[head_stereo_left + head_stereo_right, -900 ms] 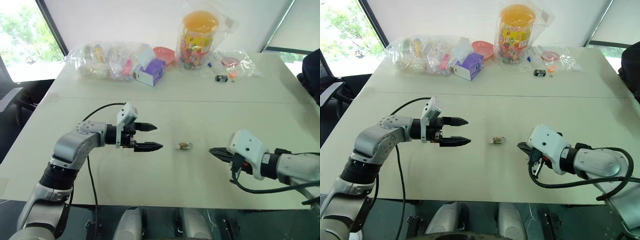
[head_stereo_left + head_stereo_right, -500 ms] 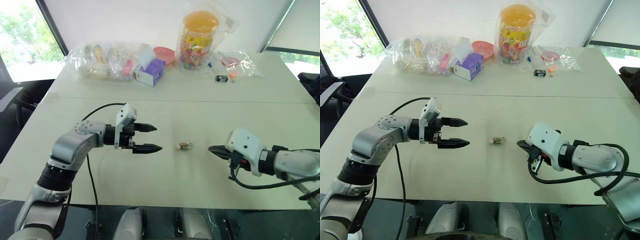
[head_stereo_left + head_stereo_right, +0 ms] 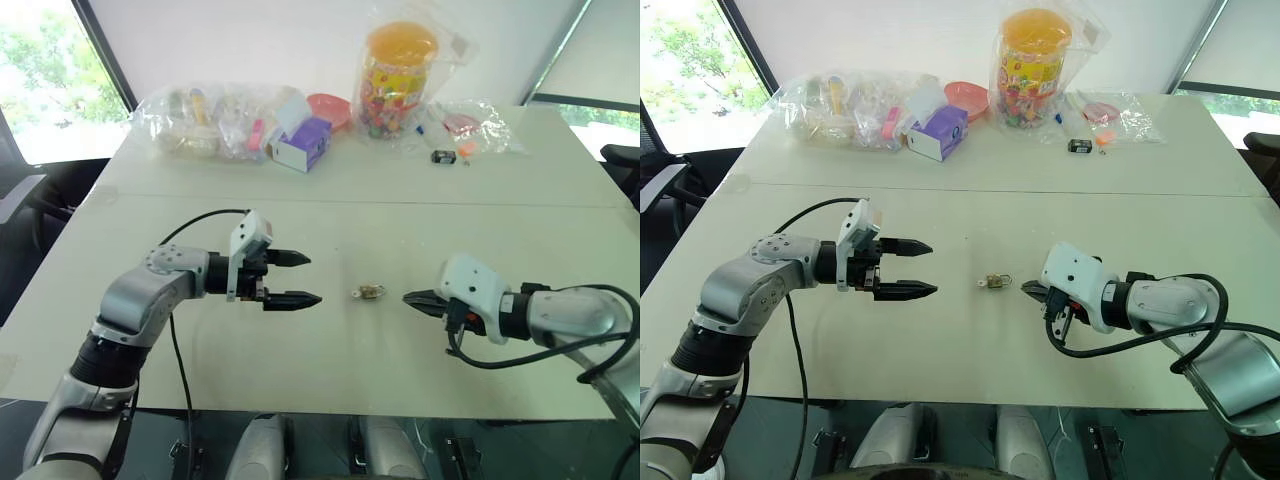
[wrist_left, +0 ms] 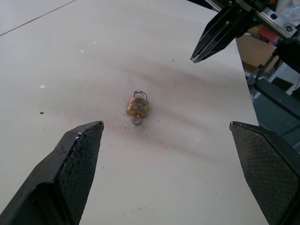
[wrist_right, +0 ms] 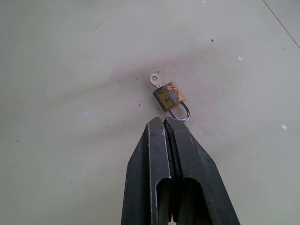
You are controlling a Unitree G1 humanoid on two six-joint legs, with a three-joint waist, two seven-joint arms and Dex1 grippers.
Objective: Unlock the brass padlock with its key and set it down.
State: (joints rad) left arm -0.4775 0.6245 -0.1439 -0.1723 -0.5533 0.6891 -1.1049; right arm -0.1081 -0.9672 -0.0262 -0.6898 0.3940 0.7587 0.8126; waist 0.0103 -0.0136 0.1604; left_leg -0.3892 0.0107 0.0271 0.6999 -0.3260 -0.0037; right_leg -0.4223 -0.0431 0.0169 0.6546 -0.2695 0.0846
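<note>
Right gripper [image 3: 1028, 291]: we see its two black fingers pressed flat together with nothing between them, the tip aimed at the padlock's shackle end and just short of it.
Left gripper [image 3: 305, 278]: we see its fingers spread wide and empty, pointing across the table toward the padlock from the other side, with a clear gap of bare tabletop between.
Brass padlock [image 5: 169, 95]: we find it lying flat on the table between the two grippers, nearer the right one; its silvery shackle loop faces the right gripper's tip.
Key [image 5: 155, 79]: we see a small silvery piece with a round eye sticking out of the padlock's end away from the shackle, on the left gripper's side.
Table [image 3: 330, 360]: pale, faintly stained around the padlock.
Far edge, left: a clear bag of mixed items [image 3: 205, 122], with a purple and white box [image 3: 299, 146] and a pink bowl [image 3: 328, 108] just beside it.
Far edge, right: a tall yellow-lidded jar [image 3: 396, 72] in plastic wrap, and a small black item [image 3: 441, 156] near it.
</note>
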